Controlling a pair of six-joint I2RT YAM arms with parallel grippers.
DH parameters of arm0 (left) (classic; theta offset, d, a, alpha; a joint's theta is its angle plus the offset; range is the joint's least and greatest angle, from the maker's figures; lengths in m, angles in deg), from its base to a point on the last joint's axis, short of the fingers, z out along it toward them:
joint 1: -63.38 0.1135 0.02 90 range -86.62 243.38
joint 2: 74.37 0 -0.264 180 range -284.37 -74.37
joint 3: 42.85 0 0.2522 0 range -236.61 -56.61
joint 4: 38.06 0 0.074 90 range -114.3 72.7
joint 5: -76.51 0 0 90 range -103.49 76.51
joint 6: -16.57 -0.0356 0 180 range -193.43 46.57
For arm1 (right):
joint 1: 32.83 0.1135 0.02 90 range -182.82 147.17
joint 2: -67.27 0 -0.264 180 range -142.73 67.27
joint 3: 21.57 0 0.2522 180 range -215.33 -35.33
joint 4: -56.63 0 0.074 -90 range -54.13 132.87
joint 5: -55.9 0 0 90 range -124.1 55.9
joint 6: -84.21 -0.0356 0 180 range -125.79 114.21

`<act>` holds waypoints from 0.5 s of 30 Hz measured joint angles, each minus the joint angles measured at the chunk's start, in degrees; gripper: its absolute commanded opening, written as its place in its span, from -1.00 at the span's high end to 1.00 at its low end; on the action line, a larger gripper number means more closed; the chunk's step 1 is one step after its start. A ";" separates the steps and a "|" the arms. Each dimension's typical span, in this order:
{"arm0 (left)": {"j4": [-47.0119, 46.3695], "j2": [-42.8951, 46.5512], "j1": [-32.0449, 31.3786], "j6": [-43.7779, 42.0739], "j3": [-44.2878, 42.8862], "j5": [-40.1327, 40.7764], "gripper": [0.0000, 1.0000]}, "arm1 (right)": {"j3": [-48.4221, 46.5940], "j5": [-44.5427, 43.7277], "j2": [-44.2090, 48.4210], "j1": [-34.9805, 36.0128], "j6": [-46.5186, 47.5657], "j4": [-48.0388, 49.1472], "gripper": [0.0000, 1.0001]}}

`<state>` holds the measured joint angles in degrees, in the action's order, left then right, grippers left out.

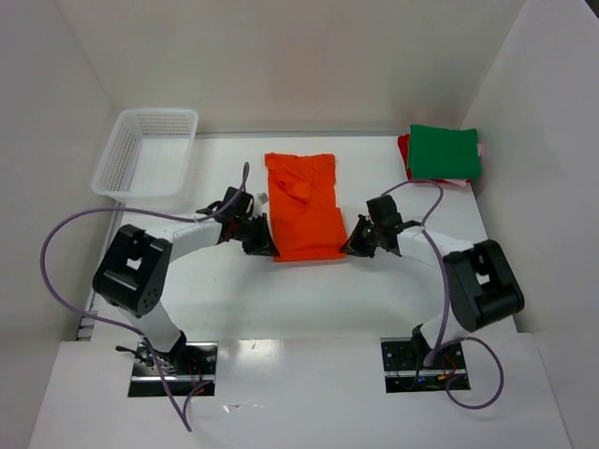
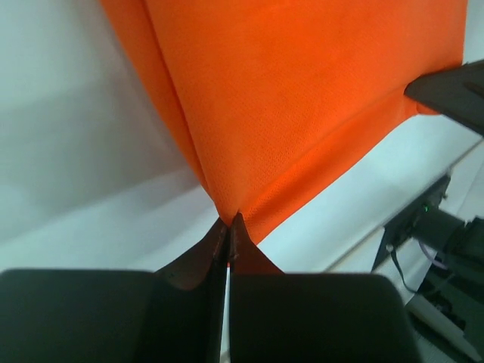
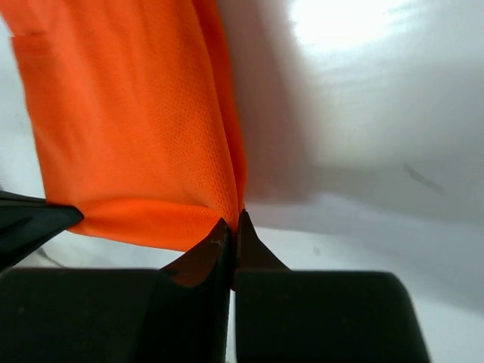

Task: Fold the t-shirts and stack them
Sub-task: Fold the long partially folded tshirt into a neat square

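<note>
An orange t-shirt (image 1: 304,208) lies folded lengthwise in the middle of the table. My left gripper (image 1: 265,247) pinches its near left corner; in the left wrist view that gripper (image 2: 229,224) is shut on the orange cloth (image 2: 302,98). My right gripper (image 1: 352,245) holds the near right corner, and the right wrist view shows it (image 3: 236,222) shut on the orange cloth (image 3: 128,128). A stack of folded t-shirts (image 1: 445,152), green on top with red and pale pink edges below, rests at the back right.
A white mesh basket (image 1: 147,152) stands at the back left of the table. White walls enclose the table (image 1: 309,299) on the left, back and right. Purple cables loop from both arms.
</note>
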<state>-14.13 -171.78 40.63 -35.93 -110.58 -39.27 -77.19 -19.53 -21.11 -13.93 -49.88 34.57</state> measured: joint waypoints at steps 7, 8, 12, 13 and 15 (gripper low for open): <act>4.96 10.29 -4.33 1.64 3.13 -0.07 1.00 | 2.58 -0.17 13.46 1.53 -1.55 -5.92 1.00; 5.75 11.87 -4.98 1.97 3.45 -0.09 1.00 | 2.58 -0.37 14.95 2.01 -1.75 -6.86 1.00; 10.40 20.15 -6.78 4.87 4.68 -0.09 1.00 | 2.89 -0.35 20.74 4.81 -3.32 -10.97 1.00; 11.87 22.56 -6.82 5.46 4.74 0.07 1.00 | 2.93 -0.31 21.94 5.40 -3.74 -11.93 1.00; 14.32 27.89 -6.82 7.13 4.63 0.55 1.00 | 2.93 -0.15 24.39 6.54 -4.63 -13.84 1.00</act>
<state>0.19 -143.89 33.81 -28.81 -105.95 -38.72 -74.26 -19.69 3.29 -7.39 -54.52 20.74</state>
